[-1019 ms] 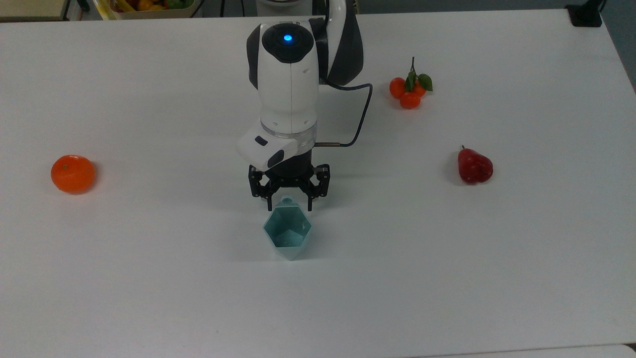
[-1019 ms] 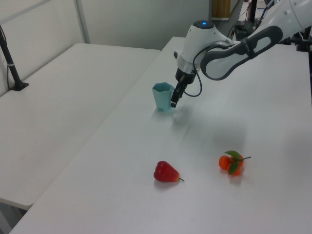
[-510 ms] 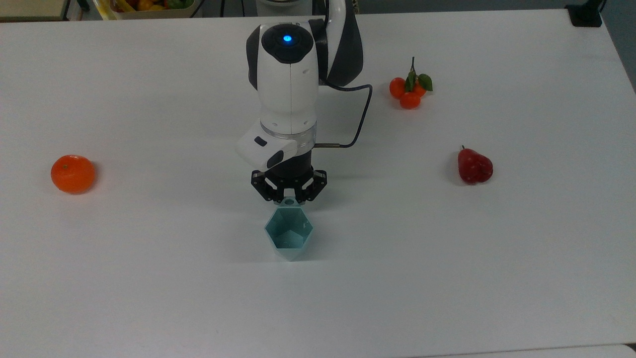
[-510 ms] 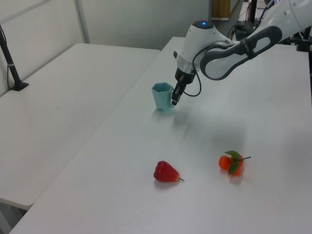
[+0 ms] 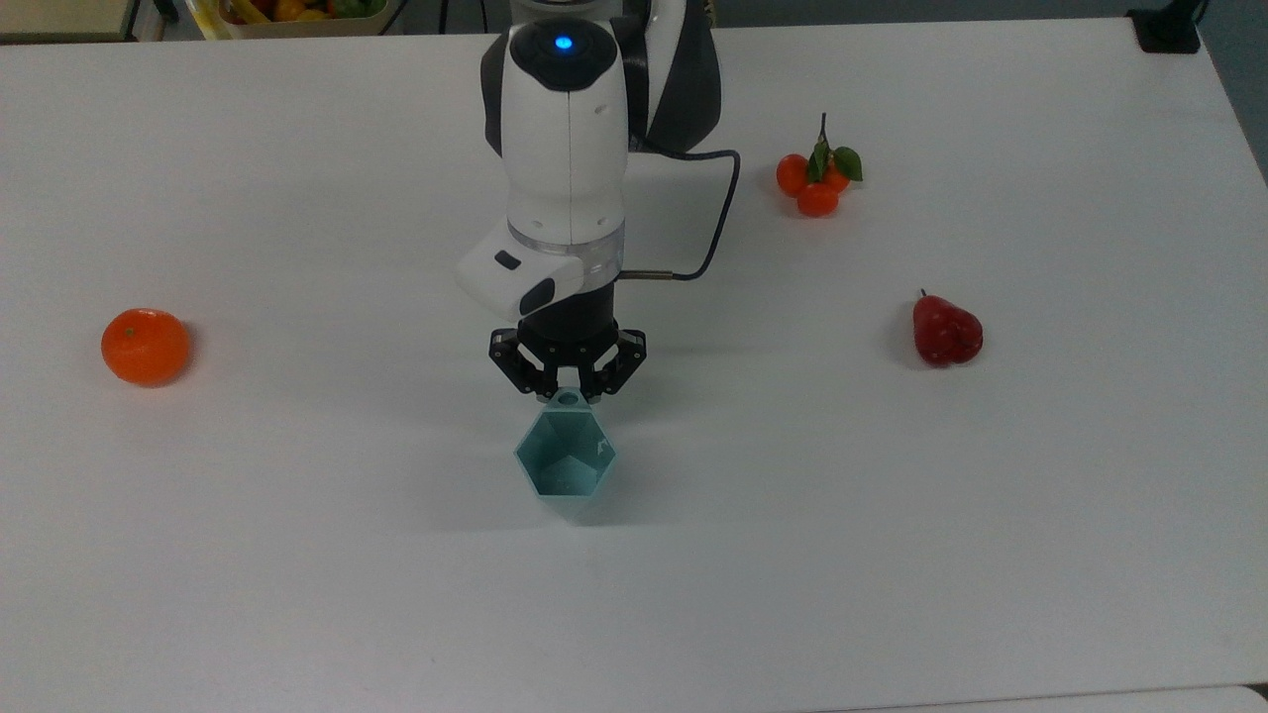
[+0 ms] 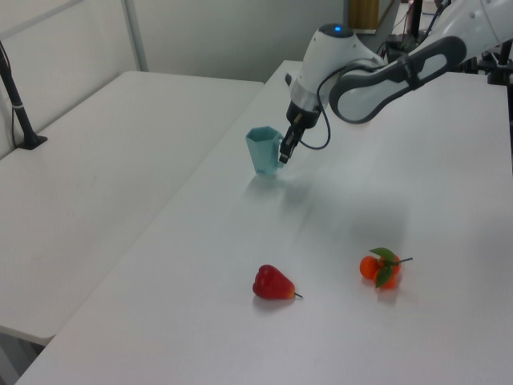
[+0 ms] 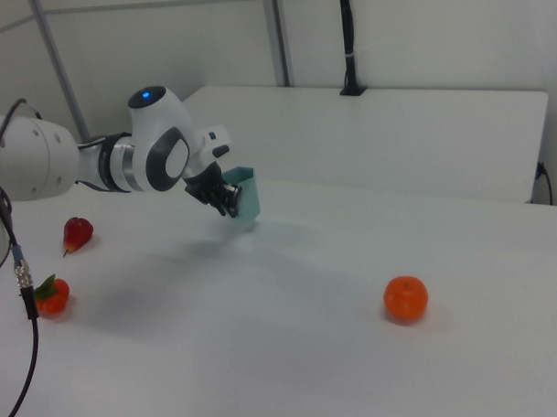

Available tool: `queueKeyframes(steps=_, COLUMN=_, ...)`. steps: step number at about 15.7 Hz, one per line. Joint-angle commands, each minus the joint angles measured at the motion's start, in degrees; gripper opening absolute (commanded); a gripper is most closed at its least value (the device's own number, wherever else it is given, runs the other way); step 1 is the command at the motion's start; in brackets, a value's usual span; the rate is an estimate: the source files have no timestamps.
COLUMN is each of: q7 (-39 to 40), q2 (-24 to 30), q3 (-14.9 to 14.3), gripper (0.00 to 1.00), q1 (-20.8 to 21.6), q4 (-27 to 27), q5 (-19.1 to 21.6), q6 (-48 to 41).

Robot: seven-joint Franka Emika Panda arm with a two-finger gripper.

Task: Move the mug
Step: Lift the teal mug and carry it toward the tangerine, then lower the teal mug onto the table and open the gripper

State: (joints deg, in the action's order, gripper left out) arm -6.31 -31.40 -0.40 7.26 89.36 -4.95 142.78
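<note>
Gripper [image 5: 567, 388] clamped on mug [image 5: 565, 462] tab handle; mug hangs on top view's near side, clear of table [image 5: 892, 515].

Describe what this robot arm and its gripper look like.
The glossy white robot arm has dark grey joint sections and a round black cap with a glowing blue light. A thin black cable loops along its wrist. The two-finger gripper is black, with angular linkages.
</note>
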Motion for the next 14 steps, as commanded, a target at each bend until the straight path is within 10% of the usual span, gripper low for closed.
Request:
queueKeyframes(steps=1, q7=-1.1, q2=10.9, q3=-0.4, gripper=0.05, q1=0.0, q4=9.4, q5=-0.9, q6=-2.3)
queueKeyframes(steps=8, q7=-5.8, q2=27.6, q3=-0.3, gripper=0.05, q1=-0.2, q4=26.9, q5=-7.0, q6=-15.1)
queueKeyframes(steps=14, q7=-7.6, q2=30.7, q3=-0.3, gripper=0.07, q1=-0.2, q4=36.3, q5=-7.0, q6=-14.6)
